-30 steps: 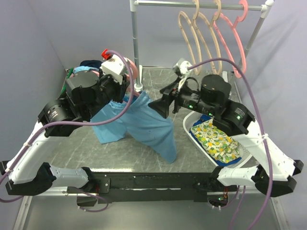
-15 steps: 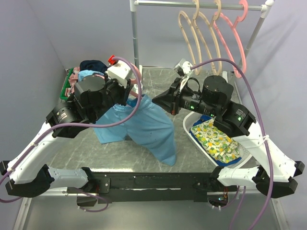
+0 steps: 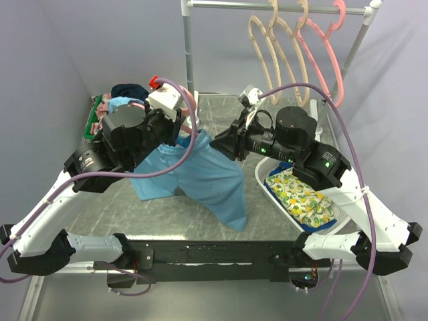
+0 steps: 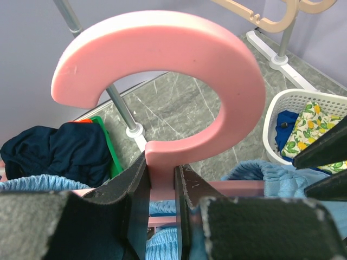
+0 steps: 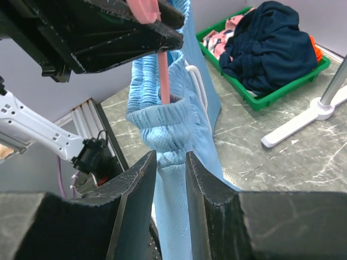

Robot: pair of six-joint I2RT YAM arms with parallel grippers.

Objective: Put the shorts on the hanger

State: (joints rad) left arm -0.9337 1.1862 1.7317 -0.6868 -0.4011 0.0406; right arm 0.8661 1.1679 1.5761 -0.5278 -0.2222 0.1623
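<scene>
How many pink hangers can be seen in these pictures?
2. One pink hanger hangs at the right end of the rail; a second pink hanger is clamped below its hook by the left tool. Others could be hidden behind the arms.

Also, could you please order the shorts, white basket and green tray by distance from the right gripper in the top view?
1. shorts, against the right gripper, on its left.
2. white basket, close by on its right.
3. green tray, far left, back corner.

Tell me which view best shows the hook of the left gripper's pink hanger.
Left wrist: the hanger's hook fills the frame, its stem clamped by the left gripper. Right wrist shows a thin pink bar in the shorts; top external mostly hides it behind the left arm.
</scene>
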